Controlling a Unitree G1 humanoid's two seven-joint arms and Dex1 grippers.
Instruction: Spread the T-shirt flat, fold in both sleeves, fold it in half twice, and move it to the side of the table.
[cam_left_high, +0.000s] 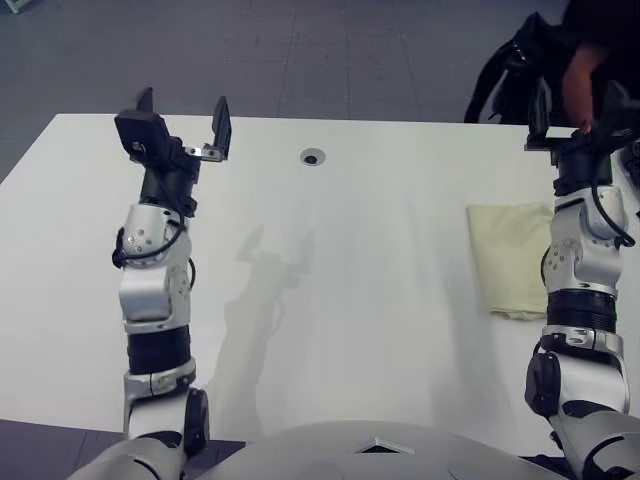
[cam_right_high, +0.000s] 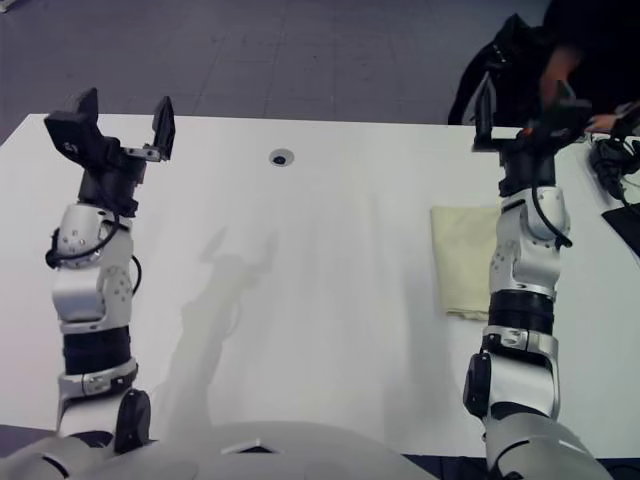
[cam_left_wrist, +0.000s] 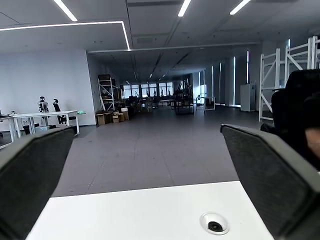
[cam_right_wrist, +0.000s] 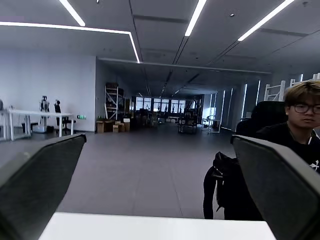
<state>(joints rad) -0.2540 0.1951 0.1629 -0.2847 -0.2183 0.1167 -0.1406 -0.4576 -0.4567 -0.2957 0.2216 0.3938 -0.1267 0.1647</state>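
- Worktop (cam_left_high: 380, 300): white, spanning the scene.
- T-shirt (cam_left_high: 505, 255): pale yellow, folded into a flat rectangle with its long side running near to far. It lies on the right side of the worktop, well in from the right edge. Its right part is hidden behind the right arm.
- Left tool (cam_left_high: 184, 108): raised above the far left of the worktop, fingers wide apart, holding nothing, well apart from the T-shirt.
- Right tool (cam_right_high: 522, 108): raised at the far right, beyond the T-shirt, fingers wide apart, holding nothing.
- Cable grommet (cam_left_high: 313, 156): round, set in the worktop near the far edge, between the two tools.
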